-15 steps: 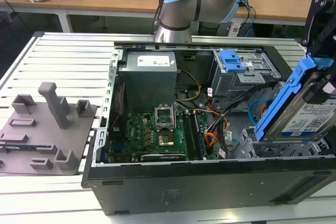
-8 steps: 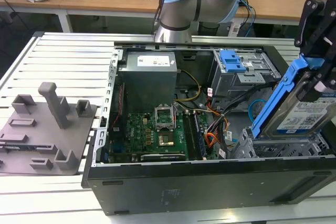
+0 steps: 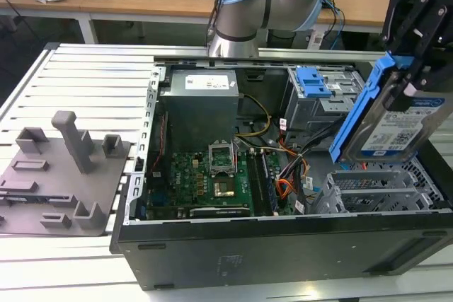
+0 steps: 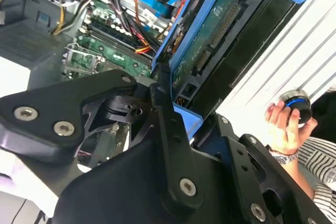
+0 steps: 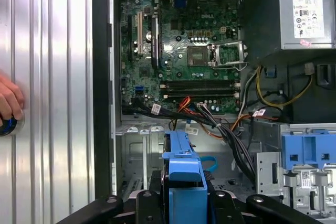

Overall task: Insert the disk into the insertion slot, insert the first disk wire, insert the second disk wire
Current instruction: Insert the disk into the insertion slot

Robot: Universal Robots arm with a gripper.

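Disk (image 3: pixel 395 124) is clamped on edge by gripper (image 3: pixel 416 76), with the blue plastic caddy rim pinched between the black fingers. It is held tilted just above the insertion slot (image 3: pixel 375 190), a perforated sheet-metal cage in the computer case (image 3: pixel 283 252) corner, exterior view's right. Long axis is pitched down toward the cage; not yet entered.

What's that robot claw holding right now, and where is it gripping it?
The gripper holds the disk, clamped by its upper end.
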